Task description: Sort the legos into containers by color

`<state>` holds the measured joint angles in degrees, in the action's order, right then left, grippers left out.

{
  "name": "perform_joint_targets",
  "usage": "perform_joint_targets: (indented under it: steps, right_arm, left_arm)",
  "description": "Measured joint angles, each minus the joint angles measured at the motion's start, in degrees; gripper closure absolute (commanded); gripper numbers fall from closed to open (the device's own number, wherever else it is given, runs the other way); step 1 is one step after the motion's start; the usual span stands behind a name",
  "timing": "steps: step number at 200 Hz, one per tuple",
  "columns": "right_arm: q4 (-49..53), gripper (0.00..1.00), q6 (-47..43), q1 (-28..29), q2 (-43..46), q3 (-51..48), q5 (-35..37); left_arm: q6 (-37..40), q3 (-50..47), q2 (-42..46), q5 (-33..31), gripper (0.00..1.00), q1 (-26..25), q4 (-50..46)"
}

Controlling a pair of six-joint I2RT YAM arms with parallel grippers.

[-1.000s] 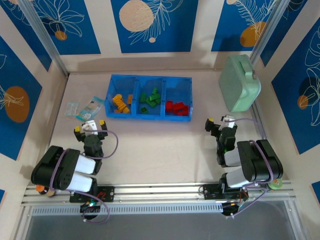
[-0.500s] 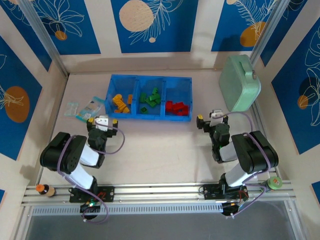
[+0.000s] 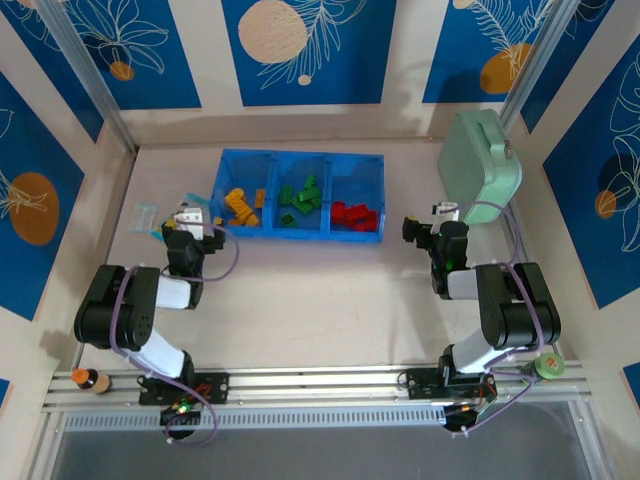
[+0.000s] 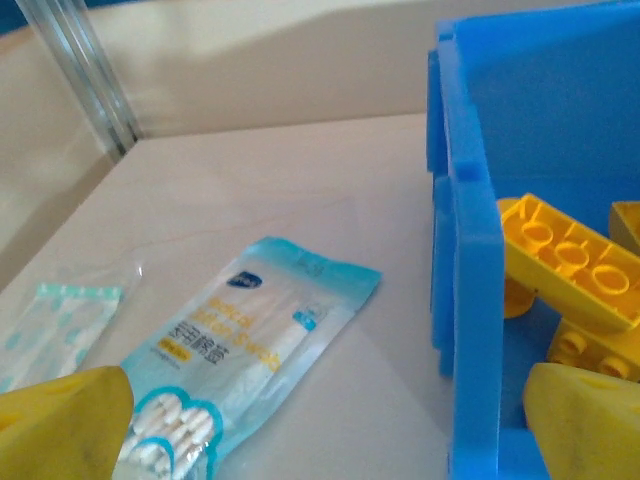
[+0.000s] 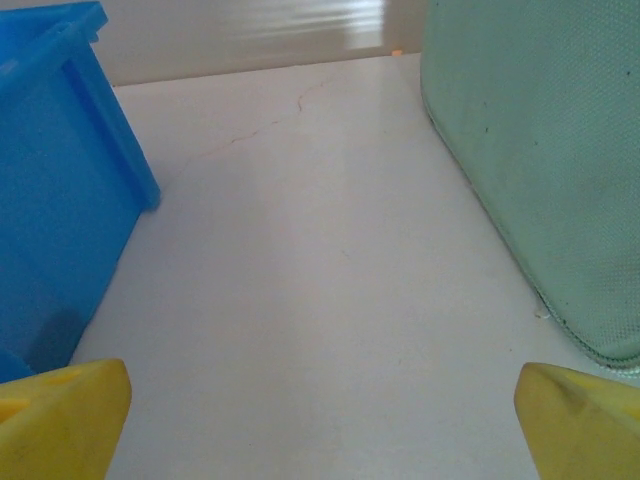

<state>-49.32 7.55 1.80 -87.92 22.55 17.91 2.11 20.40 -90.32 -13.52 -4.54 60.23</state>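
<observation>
Containers, three compartments of one blue tray [image 3: 300, 237], sit far-centre on the surface, with a mint-green case [image 3: 480, 165] to the right. Left claw [image 3: 190, 224] is spread, empty, at the tray's left end over a cotton-swab packet [image 4: 250, 340]. Right claw [image 3: 432, 225] is spread between tray and case. Orange-yellow legos [image 3: 240, 205] lie in the left compartment, green legos [image 3: 300, 197] in the middle, red legos [image 3: 355, 213] in the right.

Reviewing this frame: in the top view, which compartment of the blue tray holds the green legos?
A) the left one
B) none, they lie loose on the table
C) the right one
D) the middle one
D: the green legos lie in the middle compartment of the blue tray, with the orange-yellow legos in the left compartment and the red legos in the right one.
</observation>
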Motion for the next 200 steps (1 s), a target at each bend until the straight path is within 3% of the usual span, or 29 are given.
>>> perform_joint_targets:
  steps: [67, 153, 200]
  right_arm:
    - [0.50, 0.01, -0.48, 0.81, 0.00, -0.04, -0.26]
    - [2.43, 0.01, -1.51, -1.22, 0.02, -0.07, -7.76]
    - [2.45, 0.01, -1.51, -1.07, 0.02, -0.07, -8.33]
  left_arm:
    - [-1.40, -0.70, 0.02, 0.00, 0.00, -0.02, -2.38]
    - [-1.79, -1.11, 0.13, -0.20, 0.00, -0.02, -3.08]
    - [-1.11, -0.74, 0.15, 2.93, 0.00, -0.09, -4.68]
